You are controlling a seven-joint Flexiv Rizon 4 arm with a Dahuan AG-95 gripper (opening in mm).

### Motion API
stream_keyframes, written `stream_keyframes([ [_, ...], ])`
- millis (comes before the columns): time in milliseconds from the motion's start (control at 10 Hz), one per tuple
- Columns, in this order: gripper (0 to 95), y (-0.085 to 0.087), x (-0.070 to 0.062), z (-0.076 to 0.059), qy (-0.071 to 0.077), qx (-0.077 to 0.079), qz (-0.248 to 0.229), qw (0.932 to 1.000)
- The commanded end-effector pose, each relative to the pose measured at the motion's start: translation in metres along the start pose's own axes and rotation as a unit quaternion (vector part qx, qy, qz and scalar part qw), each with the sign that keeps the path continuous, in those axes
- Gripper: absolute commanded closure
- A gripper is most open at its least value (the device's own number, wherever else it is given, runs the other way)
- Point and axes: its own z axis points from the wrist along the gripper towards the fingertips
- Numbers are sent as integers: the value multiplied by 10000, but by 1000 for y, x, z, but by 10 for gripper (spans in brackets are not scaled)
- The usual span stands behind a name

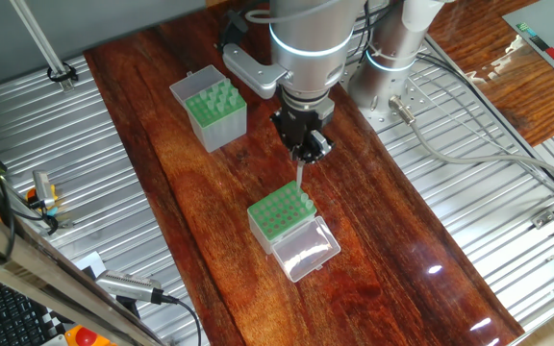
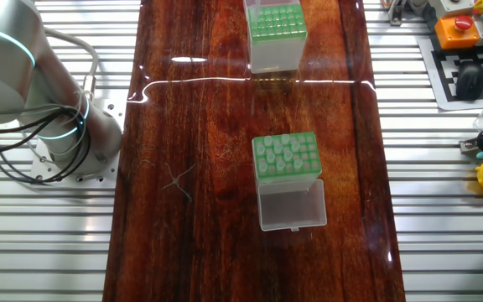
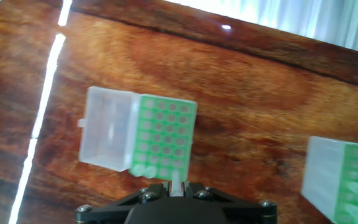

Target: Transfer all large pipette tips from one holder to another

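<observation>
My gripper [image 1: 303, 146] is shut on a large pipette tip [image 1: 299, 178] that hangs point down just above the shorter box [image 1: 279, 211] with the clear lid [image 1: 306, 250] folded open. In the hand view the tip [image 3: 176, 179] is pinched between the fingers of the gripper [image 3: 176, 186], over the near edge of that box's green plate [image 3: 165, 134]. The other fixed view shows several tips standing in this box [image 2: 286, 157]; the gripper does not show there. The taller grey-sided holder [image 1: 214, 111] stands apart at the back left and holds several tips; it also shows in the hand view [image 3: 347, 180] and the other fixed view [image 2: 275, 38].
The boxes stand on a dark wooden board [image 1: 219, 240] flanked by ribbed metal surfaces [image 1: 489, 231]. The arm's base [image 2: 65, 143] with cables is beside the board. A keyboard and small tools [image 1: 46, 202] lie off the board.
</observation>
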Motion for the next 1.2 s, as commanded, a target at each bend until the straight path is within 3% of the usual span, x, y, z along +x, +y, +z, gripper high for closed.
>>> stream_keyframes([
  [100,950,-1,1,0,-8,6,-5,10000],
  [1200,950,4,1,15,-78,66,-20,9999],
])
